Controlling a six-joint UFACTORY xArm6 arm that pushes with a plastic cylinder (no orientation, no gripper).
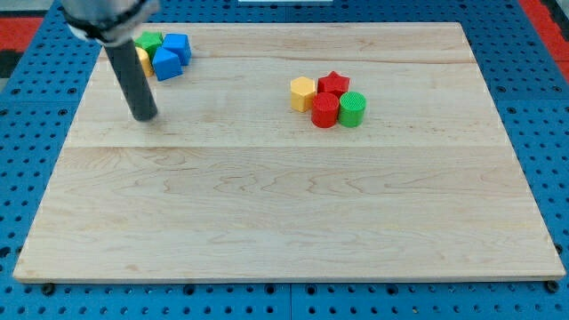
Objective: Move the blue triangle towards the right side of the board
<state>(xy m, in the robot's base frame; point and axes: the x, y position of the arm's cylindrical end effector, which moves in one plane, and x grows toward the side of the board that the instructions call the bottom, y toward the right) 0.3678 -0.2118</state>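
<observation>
The blue triangle (166,63) lies near the view's top left corner of the wooden board (284,213). It touches a blue cube (179,45) above and right of it, a green block (148,41) above and left, and a yellow block (142,60) partly hidden behind the rod. My tip (144,116) rests on the board just below and left of the blue triangle, a short gap from it.
A second cluster sits right of the board's centre top: a yellow hexagon (303,92), a red star (333,84), a red cylinder (324,110) and a green cylinder (352,108). A blue pegboard (551,133) surrounds the board.
</observation>
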